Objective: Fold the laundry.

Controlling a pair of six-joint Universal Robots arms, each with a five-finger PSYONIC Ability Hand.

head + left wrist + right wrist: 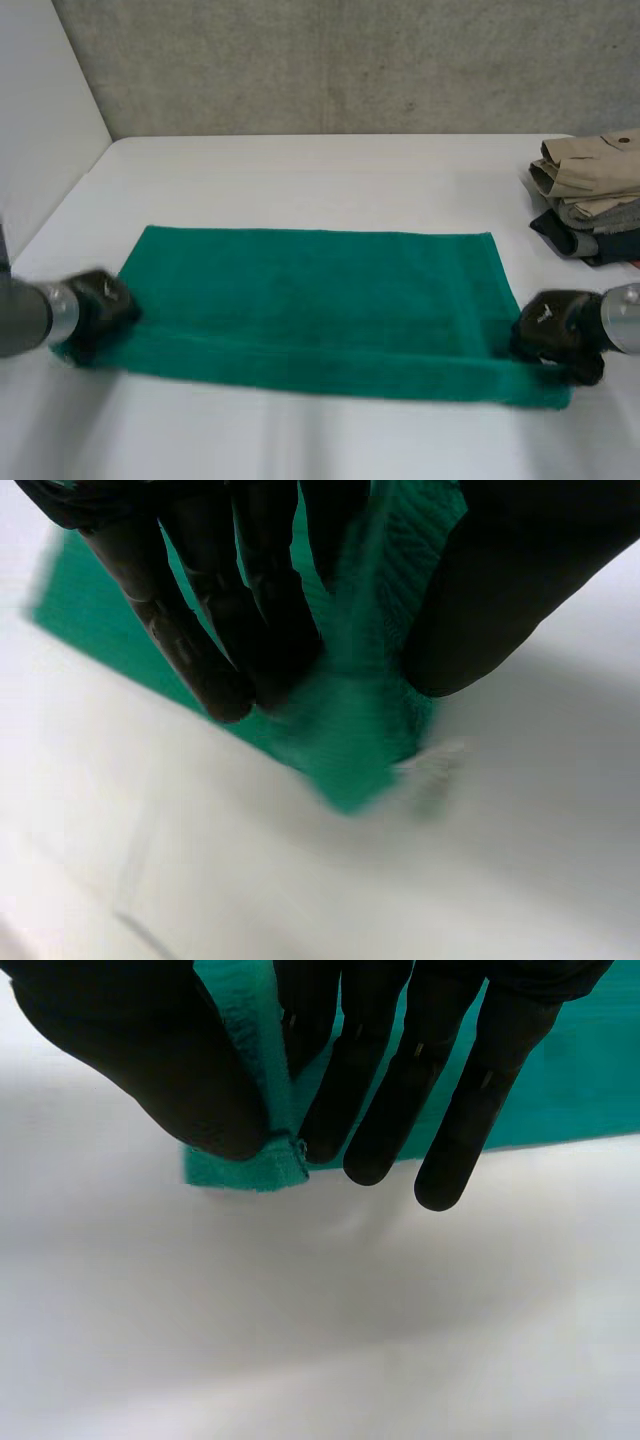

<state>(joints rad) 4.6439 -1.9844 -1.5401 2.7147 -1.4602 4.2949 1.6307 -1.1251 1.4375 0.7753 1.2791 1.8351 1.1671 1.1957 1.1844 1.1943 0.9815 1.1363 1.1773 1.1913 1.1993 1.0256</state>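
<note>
Spread flat on the white table point(300, 170), long side running left to right: a green towel point(320, 300). Placed closer to the table's near edge than its far one, about midway between the side edges. Marked by a low ridge running side to side just inside its near edge, from one hand to the other.

Held at the near left corner by the left hand point(100, 305), reaching in from the table's left edge. Seen in the left wrist view as a pinch: cloth bunched upright between nearly straight fingers point(225, 640) and thumb point(480, 610), with the corner's tip poking out past the fingertips.

Held at the near right corner by the right hand point(555, 325), reaching in from the table's right edge. Seen in the right wrist view as a pinch too: a fold of cloth squeezed between thumb point(150, 1060) and the nearest of the straight fingers point(325, 1090), with the corner's end just past the thumb tip.

Stacked by the right edge near the far right corner, only a small gap from the towel: a pile point(590, 195) of folded clothes, beige on top, grey and dark blue below. Beyond the far edge, a grey wall point(330, 60).
</note>
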